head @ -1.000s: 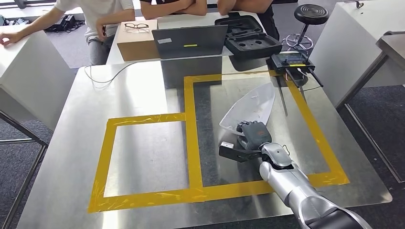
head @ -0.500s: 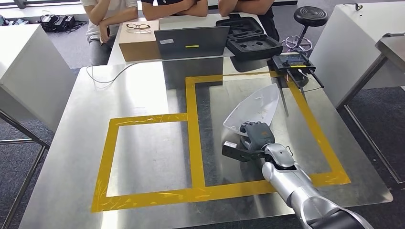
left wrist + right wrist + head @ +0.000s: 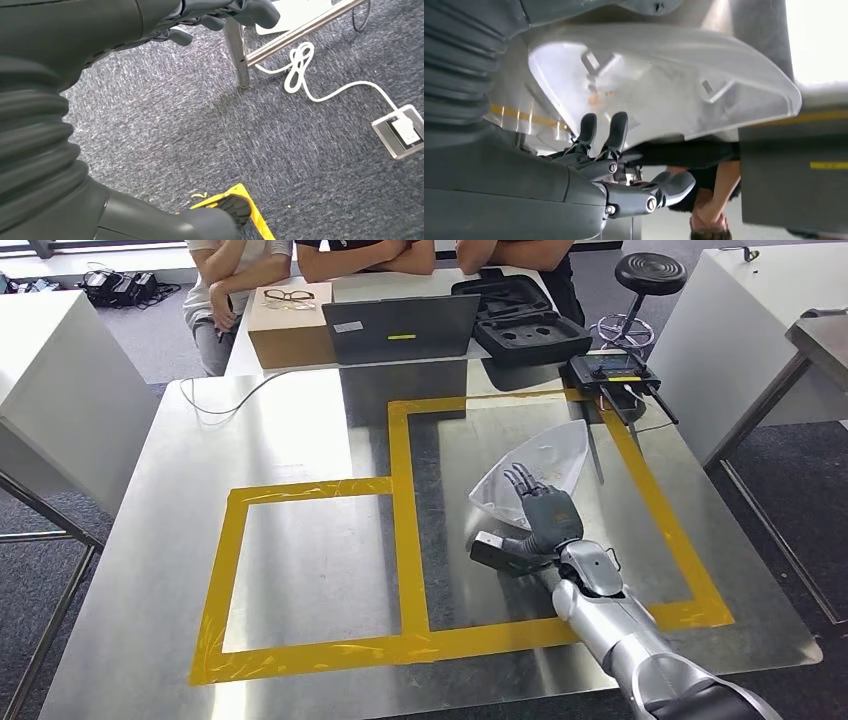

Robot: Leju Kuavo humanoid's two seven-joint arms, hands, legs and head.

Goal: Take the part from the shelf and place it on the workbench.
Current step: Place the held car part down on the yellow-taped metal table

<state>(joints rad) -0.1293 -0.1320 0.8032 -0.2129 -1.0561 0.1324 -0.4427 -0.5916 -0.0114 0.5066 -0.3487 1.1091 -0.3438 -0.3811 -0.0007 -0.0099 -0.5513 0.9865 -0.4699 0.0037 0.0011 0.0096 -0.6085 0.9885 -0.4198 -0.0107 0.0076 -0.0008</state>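
The part (image 3: 548,453), a white translucent shell with a pointed tip, lies on the steel workbench (image 3: 300,430) inside the right yellow-taped box. My right hand (image 3: 540,517) is at its near end with fingers stretched out over the shell's edge, holding nothing. In the right wrist view the part (image 3: 664,85) spreads just beyond the straight fingers (image 3: 616,131), with the thumb held apart from them. My left hand (image 3: 220,12) hangs beside my body above the carpet, with nothing between its fingers and thumb.
Yellow tape (image 3: 400,490) marks two boxes on the bench. At the far edge stand a laptop (image 3: 400,328), a cardboard box (image 3: 288,325) with glasses, a black case (image 3: 520,322) and a controller (image 3: 610,370). People stand behind the bench. A stool (image 3: 650,272) is far right.
My right hand's fingers, curled over the part's near edge earlier, have straightened and let it go. The part has settled slightly farther right on the bench.
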